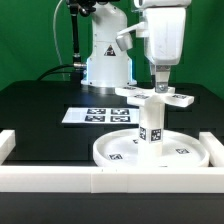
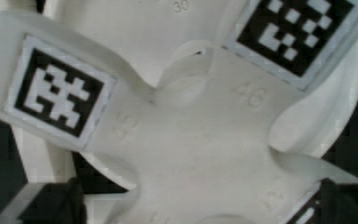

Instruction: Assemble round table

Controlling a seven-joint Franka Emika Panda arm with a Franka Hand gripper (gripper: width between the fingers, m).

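The round table's large rimmed disc (image 1: 118, 152) lies flat near the front rail. The short post (image 1: 152, 122) stands upright on it, a tag on its side. The flat elongated base piece (image 1: 170, 97) sits across the post's top. My gripper (image 1: 160, 88) hangs straight down over the base piece's middle. In the wrist view the base piece (image 2: 194, 130) fills the picture, with two tags showing. My gripper (image 2: 197, 200) is open, and its dark fingers (image 2: 51, 198) stand on either side of the piece's narrow waist. The post is hidden in that view, but the disc shows around the piece.
The marker board (image 1: 100, 115) lies on the black table behind the disc, toward the exterior view's left. A long white border rail (image 1: 100, 180) runs along the front, with raised ends at both sides. The arm's white base (image 1: 107, 58) stands at the back.
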